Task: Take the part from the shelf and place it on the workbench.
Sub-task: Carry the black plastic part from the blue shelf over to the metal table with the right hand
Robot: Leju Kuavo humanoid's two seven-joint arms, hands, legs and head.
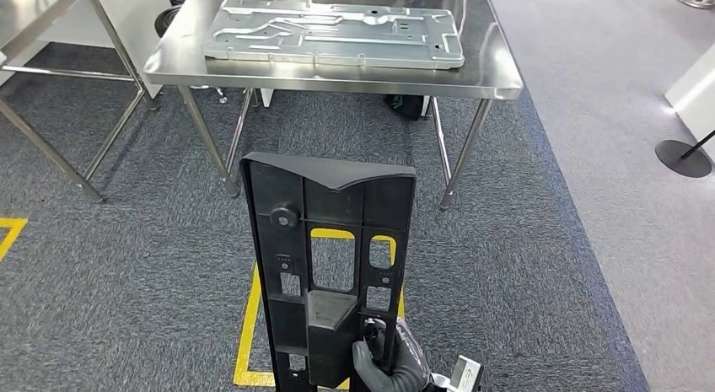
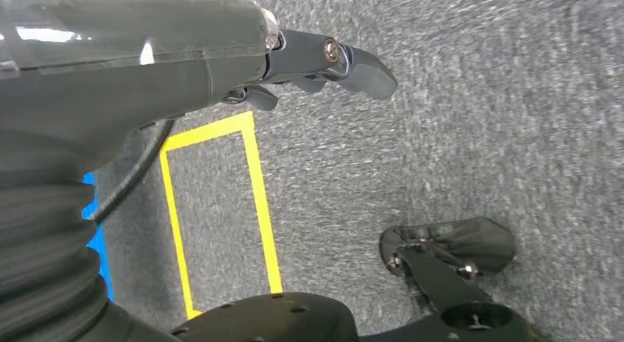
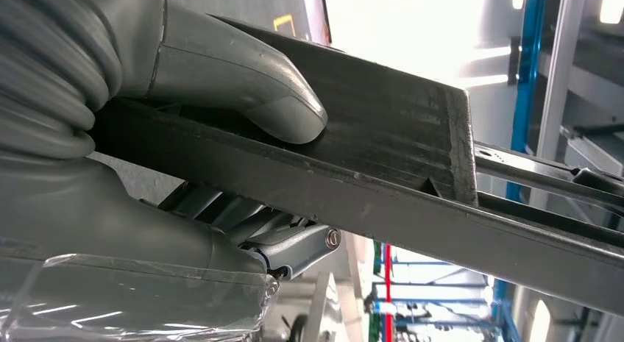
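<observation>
A tall black plastic part (image 1: pixel 333 265) with several cut-out windows stands upright in front of me, above the carpet. My right hand (image 1: pixel 384 362) grips its lower right edge. In the right wrist view the thumb (image 3: pixel 243 84) presses on the part's dark rim (image 3: pixel 397 129) while the fingers wrap beneath it. The steel workbench (image 1: pixel 489 72) lies ahead, and a flat silver stamped metal panel (image 1: pixel 337 34) rests on it. My left hand (image 2: pixel 316 70) hangs beside my body over the carpet, holding nothing, its fingers slightly curled.
A second steel table frame (image 1: pixel 51 72) stands at the far left. Yellow floor tape (image 1: pixel 249 324) marks a box under the part. A round black stand base (image 1: pixel 683 156) sits at the right on the lighter floor. Grey carpet separates me from the workbench.
</observation>
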